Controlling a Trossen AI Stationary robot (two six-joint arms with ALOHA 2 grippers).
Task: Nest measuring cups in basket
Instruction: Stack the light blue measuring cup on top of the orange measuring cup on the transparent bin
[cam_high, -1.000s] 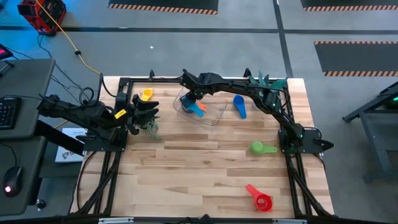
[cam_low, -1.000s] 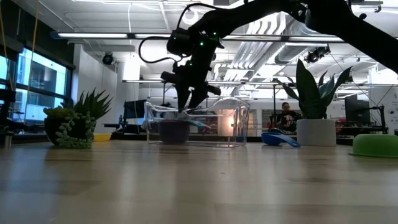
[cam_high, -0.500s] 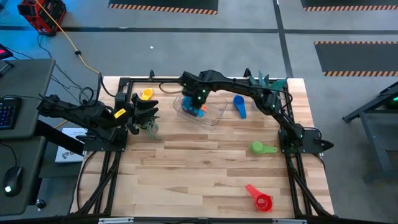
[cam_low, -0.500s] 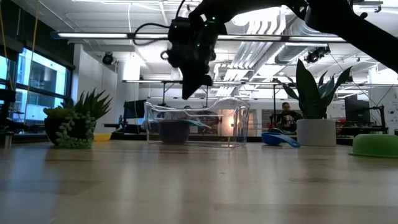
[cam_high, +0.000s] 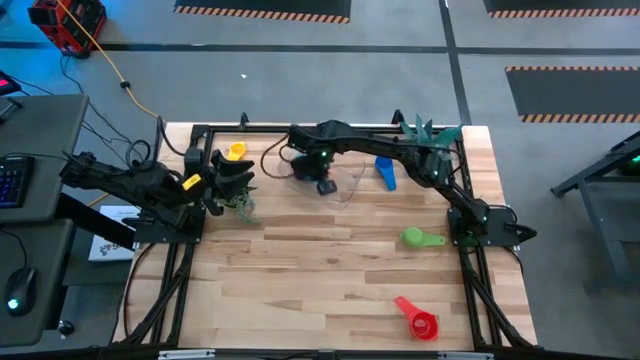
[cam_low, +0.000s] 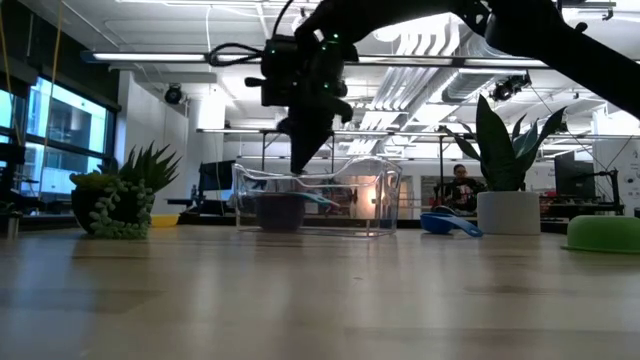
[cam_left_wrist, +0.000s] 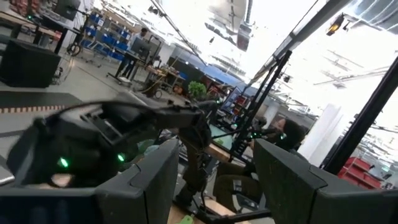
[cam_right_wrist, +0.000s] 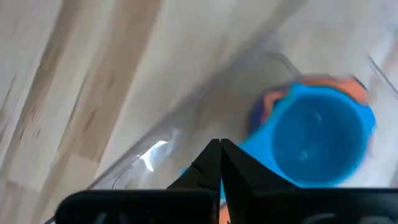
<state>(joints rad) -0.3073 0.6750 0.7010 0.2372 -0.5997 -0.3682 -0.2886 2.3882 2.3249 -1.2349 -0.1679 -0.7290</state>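
Note:
The clear basket (cam_high: 345, 182) (cam_low: 320, 200) sits on the table near its far edge. In it, a blue cup (cam_right_wrist: 317, 140) is nested in an orange cup (cam_right_wrist: 268, 102). My right gripper (cam_high: 325, 183) (cam_low: 300, 166) (cam_right_wrist: 219, 148) hangs above the basket's left part, shut and empty, pointing down. On the table lie a blue cup (cam_high: 385, 170), a green cup (cam_high: 420, 238), a red cup (cam_high: 418, 320) and a yellow cup (cam_high: 235, 151). My left gripper (cam_high: 240, 182) (cam_left_wrist: 214, 186) waits open at the table's left edge.
A small green plant (cam_high: 240, 205) (cam_low: 120, 205) stands by my left gripper. A taller plant in a white pot (cam_low: 505, 195) stands at the far right corner. The table's near half is bare wood apart from the red and green cups.
My right gripper has drifted slightly toward the table's near side. It now hangs above the rim. The nested cups have stayed in the basket.

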